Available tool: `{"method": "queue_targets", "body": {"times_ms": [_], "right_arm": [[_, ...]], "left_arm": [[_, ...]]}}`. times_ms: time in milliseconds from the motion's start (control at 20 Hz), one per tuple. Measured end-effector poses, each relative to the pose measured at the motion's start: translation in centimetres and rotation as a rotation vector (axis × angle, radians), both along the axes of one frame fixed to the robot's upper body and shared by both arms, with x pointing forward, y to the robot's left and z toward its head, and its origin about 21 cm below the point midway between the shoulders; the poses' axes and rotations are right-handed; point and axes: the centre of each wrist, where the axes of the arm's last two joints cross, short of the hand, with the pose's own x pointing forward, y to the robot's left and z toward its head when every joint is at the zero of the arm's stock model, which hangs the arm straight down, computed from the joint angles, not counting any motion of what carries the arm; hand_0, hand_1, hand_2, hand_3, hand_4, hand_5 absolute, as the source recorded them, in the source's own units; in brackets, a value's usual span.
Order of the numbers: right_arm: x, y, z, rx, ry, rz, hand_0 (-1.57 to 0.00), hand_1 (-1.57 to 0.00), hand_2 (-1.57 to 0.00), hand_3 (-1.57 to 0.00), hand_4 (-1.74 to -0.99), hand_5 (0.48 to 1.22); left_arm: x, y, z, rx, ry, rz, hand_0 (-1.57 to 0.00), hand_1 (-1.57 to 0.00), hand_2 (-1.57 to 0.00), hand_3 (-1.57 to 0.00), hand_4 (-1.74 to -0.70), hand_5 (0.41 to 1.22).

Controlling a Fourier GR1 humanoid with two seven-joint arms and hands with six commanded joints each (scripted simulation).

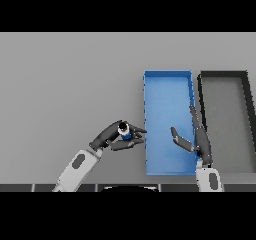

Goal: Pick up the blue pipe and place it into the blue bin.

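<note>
Blue pipe: you have one, short and stubby, its pale open end with a dark hole turned up toward you; the blue body shows only as a small patch between dark fingers.
Pipe position: held above the grey worktop, just left of the blue bin's left wall and apart from it.
Left hand: one, entering from the lower left; its fingers and thumb are curled round the pipe and clamp it.
Blue bin: one, a long rectangle with raised walls, running away from you; its floor shows bare blue above the right hand.
Right hand: one, rising from the lower edge over the bin's right wall; fingers straight and spread from the thumb, holding nothing.
Dark bin: one, black-walled with a grey floor, just right of the blue bin, their walls side by side.
Open room: you see wide bare worktop left of and beyond the pipe; the right side is taken up by the two bins.
</note>
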Motion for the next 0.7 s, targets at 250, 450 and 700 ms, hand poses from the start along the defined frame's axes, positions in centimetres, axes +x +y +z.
{"method": "queue_targets", "body": {"times_ms": [250, 450, 700], "right_arm": [[-1.5, 0.7, 0.9, -0.049, -0.022, -0.063, 0.00, 0.00, -0.02, 0.00, -1.187, 0.642], [-1.6, 0.6, 3.4, 0.156, -0.074, 0.135, 0.00, -0.03, -0.11, 0.00, -1.209, 0.609], [-0.2, 1.1, 9.6, 0.176, -0.025, 0.452, 0.00, -0.01, -0.11, 0.00, -1.247, 0.568]], "left_arm": [[0.2, -0.1, 0.0, 0.008, -0.002, 0.008, -1.57, -1.57, -1.57, -1.57, -1.47, 1.220], [0.1, -0.1, 0.0, -0.005, -0.015, -0.002, -1.57, -1.57, -1.57, -1.57, -1.47, 1.221], [0.0, -0.4, 0.3, 0.006, -0.012, -0.012, -1.57, -1.57, -1.57, -1.57, -1.47, 1.221]]}}
